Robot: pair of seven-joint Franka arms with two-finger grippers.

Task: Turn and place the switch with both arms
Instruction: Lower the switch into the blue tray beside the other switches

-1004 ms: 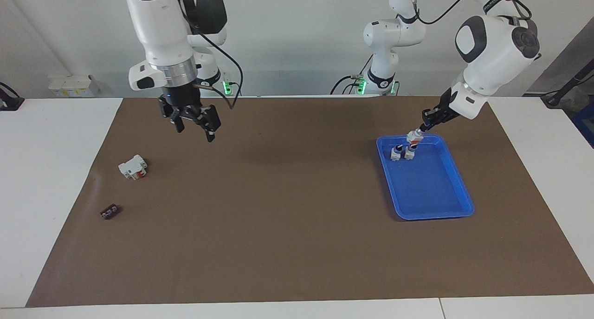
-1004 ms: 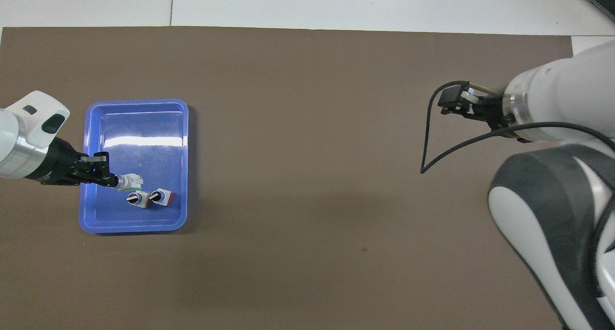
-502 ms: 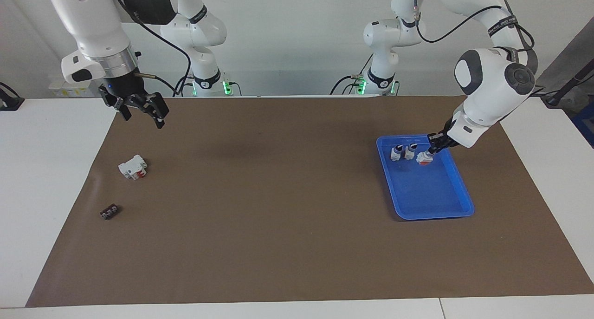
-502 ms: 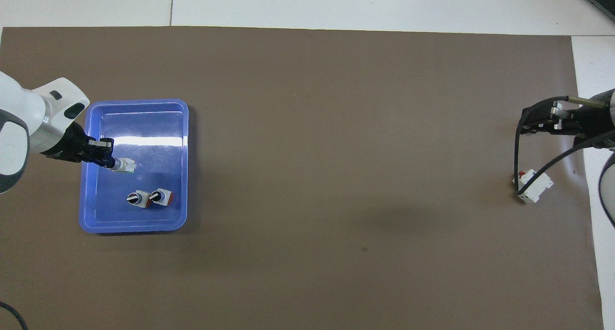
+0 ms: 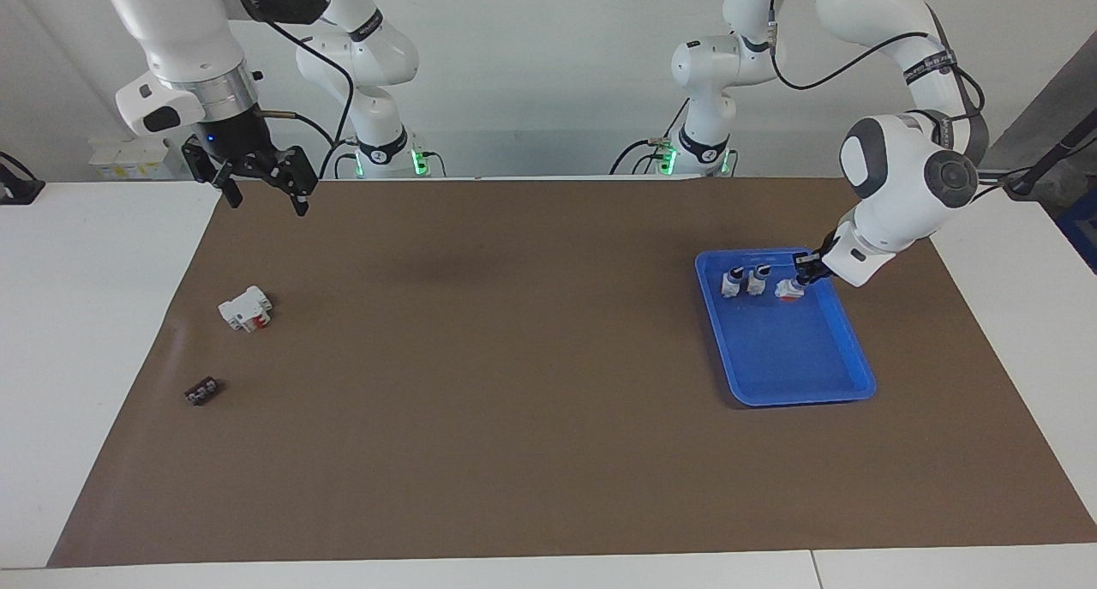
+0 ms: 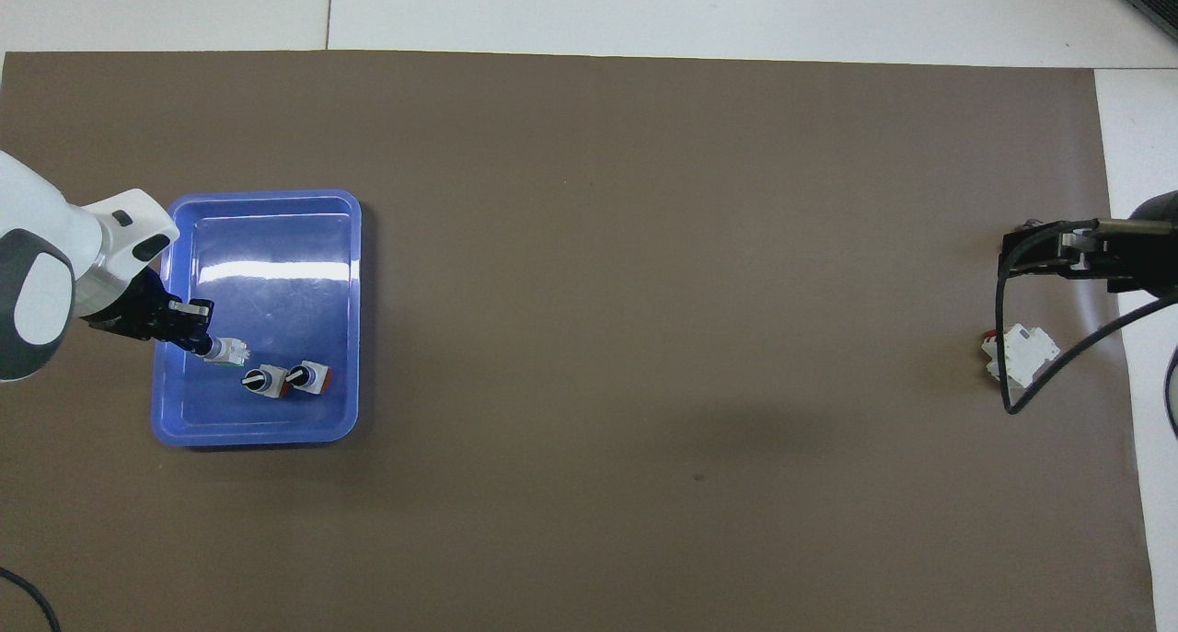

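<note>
- Since 1 second ago, your left gripper (image 5: 803, 278) has lowered the switch (image 5: 786, 291) into the blue tray (image 5: 801, 383), beside 2 similar switches (image 5: 744, 281).
- It stays clamped on the knob end.
- Your right gripper (image 5: 261, 196) waits apart, over the mat's edge.
- Likely light, rigid, smooth; grip the knob.

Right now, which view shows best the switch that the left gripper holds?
The overhead view: the switch juts clear of the left gripper over the blue tray, its greenish end showing. In the facing view the switch is a small whitish lump with an orange patch, partly covered by the gripper.
</note>
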